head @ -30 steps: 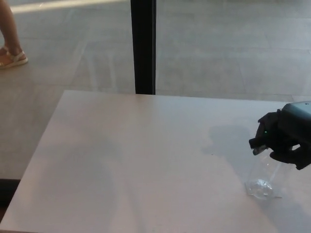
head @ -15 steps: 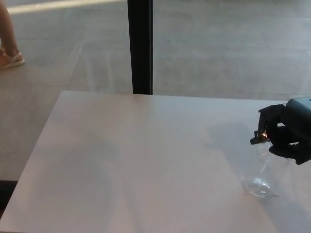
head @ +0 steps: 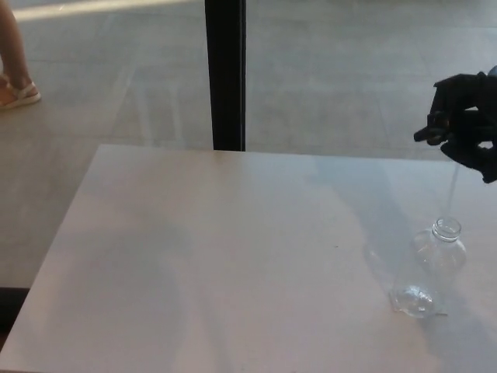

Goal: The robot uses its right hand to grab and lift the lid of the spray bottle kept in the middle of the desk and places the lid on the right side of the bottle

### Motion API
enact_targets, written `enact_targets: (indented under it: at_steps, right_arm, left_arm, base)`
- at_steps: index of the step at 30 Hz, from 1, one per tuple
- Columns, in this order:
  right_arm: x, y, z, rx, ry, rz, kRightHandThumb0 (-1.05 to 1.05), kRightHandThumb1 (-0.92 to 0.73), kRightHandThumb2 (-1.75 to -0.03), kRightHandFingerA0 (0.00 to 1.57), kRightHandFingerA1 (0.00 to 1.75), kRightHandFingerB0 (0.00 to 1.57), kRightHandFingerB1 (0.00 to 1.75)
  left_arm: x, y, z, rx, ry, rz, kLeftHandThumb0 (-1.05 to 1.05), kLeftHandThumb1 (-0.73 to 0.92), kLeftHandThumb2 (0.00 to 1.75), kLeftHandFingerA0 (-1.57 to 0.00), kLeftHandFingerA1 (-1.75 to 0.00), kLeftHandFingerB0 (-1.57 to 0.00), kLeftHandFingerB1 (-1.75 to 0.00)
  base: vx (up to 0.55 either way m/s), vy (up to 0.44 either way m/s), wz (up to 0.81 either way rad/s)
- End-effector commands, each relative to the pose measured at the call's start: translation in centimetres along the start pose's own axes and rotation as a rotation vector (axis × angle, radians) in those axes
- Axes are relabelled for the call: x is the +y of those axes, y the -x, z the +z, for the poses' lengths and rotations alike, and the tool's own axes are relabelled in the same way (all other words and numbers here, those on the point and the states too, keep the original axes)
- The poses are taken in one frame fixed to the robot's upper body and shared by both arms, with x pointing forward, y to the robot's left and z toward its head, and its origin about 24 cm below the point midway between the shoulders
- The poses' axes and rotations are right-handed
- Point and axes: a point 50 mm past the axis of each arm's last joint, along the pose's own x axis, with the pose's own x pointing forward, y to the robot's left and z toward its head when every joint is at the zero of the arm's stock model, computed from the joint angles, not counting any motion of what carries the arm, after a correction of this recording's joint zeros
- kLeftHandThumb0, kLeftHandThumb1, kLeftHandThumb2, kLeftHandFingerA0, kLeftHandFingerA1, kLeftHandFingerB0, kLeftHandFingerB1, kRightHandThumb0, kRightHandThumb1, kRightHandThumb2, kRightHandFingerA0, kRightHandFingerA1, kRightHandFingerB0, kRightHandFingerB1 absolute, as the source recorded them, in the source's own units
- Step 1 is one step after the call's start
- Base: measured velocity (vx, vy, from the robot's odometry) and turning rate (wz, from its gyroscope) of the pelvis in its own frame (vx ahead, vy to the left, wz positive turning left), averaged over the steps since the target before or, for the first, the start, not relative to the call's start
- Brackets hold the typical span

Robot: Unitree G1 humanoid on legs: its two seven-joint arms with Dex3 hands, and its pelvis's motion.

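Note:
A clear plastic spray bottle stands on the white desk at the right, its neck open and bare. High above it my right hand is shut on the black spray lid, whose nozzle sticks out to the left. A thin clear dip tube hangs down from the lid towards the bottle's mouth. My left hand does not show.
A black pillar stands behind the desk's far edge, with grey floor all around. A person's sandalled foot is at the far left on the floor.
My right hand has risen well above the bottle, taking the lid with it. The bottle's open neck now shows, and the dip tube is drawn out.

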Motion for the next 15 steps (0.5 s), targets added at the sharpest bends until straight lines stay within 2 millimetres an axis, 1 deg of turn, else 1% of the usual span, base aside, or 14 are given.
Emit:
enact_targets:
  at_steps: [1, 2, 3, 5, 6, 7, 8, 9, 10, 11, 12, 13, 14, 15]
  right_arm:
    - [-2.5, -0.3, -0.7, 0.029, 0.038, -0.009, -0.31, -0.56, -1.1, 0.96, 1.66, 0.89, 1.2]
    - [-3.1, -0.2, -0.7, 0.022, 0.055, -0.016, -0.35, -0.49, -1.09, 1.14, 1.53, 0.94, 1.15]
    - [-3.9, -0.1, -0.6, 0.01, 0.071, -0.033, -0.26, -0.53, -1.06, 1.0, 1.7, 0.91, 1.12]
    - [-5.3, 0.0, -0.5, 0.012, 0.084, -0.055, -0.25, -0.51, -1.08, 0.98, 1.69, 0.91, 1.18]
    - [-5.4, 0.0, -0.4, 0.011, 0.083, -0.055, -0.25, -0.51, -1.08, 0.98, 1.69, 0.91, 1.18]
    - [-6.1, 0.1, -0.4, 0.019, 0.084, -0.064, -0.25, -0.48, -1.15, 0.99, 1.68, 0.92, 1.17]
    - [-7.7, 0.4, -0.7, 0.049, 0.086, -0.093, -0.24, -0.47, -1.14, 0.98, 1.64, 0.91, 1.2]
    - [-8.5, 0.4, -0.8, 0.055, 0.085, -0.109, -0.24, -0.51, -1.14, 1.2, 1.29, 0.93, 1.04]
    - [-9.5, 0.6, -1.0, 0.061, 0.078, -0.139, -0.23, -0.46, -1.14, 0.99, 1.59, 0.94, 1.12]
    - [-10.6, 0.7, -1.2, 0.067, 0.066, -0.176, -0.23, -0.46, -1.14, 0.99, 1.59, 0.94, 1.12]
    - [-10.6, 0.7, -1.2, 0.066, 0.066, -0.176, -0.23, -0.46, -1.14, 0.99, 1.59, 0.94, 1.12]
    - [-11.6, 0.9, -1.4, 0.088, 0.047, -0.196, -0.25, -0.49, -1.12, 1.0, 1.6, 0.94, 1.11]
    - [-12.3, 1.1, -1.8, 0.113, 0.037, -0.219, -0.24, -0.51, -1.13, 1.19, 1.27, 0.95, 1.02]
    - [-13.5, 1.7, -2.7, 0.119, 0.009, -0.268, -0.23, -0.53, -1.07, 0.99, 1.58, 0.92, 1.1]
  left_arm:
    - [0.6, 0.2, 0.3, -0.012, 0.005, 0.017, -0.77, 0.72, 0.62, -0.64, -0.46, -0.44, -0.38]
    - [0.6, 0.2, 0.3, -0.014, 0.011, 0.016, -0.77, 0.74, 0.63, -0.63, -0.46, -0.44, -0.38]
    - [0.7, 0.2, 0.3, -0.013, 0.006, 0.017, -0.78, 0.74, 0.63, -0.63, -0.46, -0.44, -0.38]
    - [0.8, 0.2, 0.4, -0.014, 0.003, 0.023, -0.77, 0.74, 0.63, -0.63, -0.45, -0.45, -0.38]
    - [0.8, 0.2, 0.4, -0.014, 0.003, 0.025, -0.77, 0.74, 0.63, -0.63, -0.45, -0.45, -0.38]
    - [0.9, 0.2, 0.4, -0.015, 0.011, 0.023, -0.77, 0.74, 0.63, -0.63, -0.46, -0.44, -0.38]
    - [0.9, 0.3, 0.4, -0.017, -0.008, 0.015, -0.77, 0.75, 0.63, -0.61, -0.46, -0.42, -0.38]
    - [1.0, 0.3, 0.4, -0.02, -0.008, 0.017, -0.77, 0.75, 0.63, -0.61, -0.45, -0.43, -0.38]
    - [1.0, 0.3, 0.4, -0.02, -0.013, 0.017, -0.78, 0.76, 0.63, -0.61, -0.45, -0.43, -0.38]
    - [1.1, 0.4, 0.3, -0.02, -0.021, 0.017, -0.78, 0.76, 0.63, -0.61, -0.45, -0.43, -0.38]
    - [1.1, 0.4, 0.4, -0.021, -0.02, 0.017, -0.78, 0.76, 0.63, -0.61, -0.45, -0.43, -0.38]
    - [1.1, 0.4, 0.3, -0.024, -0.012, 0.018, -0.77, 0.75, 0.63, -0.62, -0.45, -0.44, -0.38]
    - [1.1, 0.4, 0.3, -0.023, -0.005, 0.019, -0.78, 0.74, 0.63, -0.62, -0.45, -0.43, -0.38]
    - [1.1, 0.3, 0.4, -0.019, -0.006, 0.025, -0.77, 0.75, 0.63, -0.62, -0.45, -0.44, -0.38]
  base:
    - [0.0, 0.0, 0.0]
    - [0.0, 0.0, 0.0]
    - [0.0, 0.0, 0.0]
    - [0.0, 0.0, 0.0]
    - [0.0, 0.0, 0.0]
    - [0.0, 0.0, 0.0]
    - [0.0, 0.0, 0.0]
    - [0.0, 0.0, 0.0]
    - [0.0, 0.0, 0.0]
    - [0.0, 0.0, 0.0]
    - [0.0, 0.0, 0.0]
    - [0.0, 0.0, 0.0]
    - [0.0, 0.0, 0.0]
    - [0.0, 0.0, 0.0]
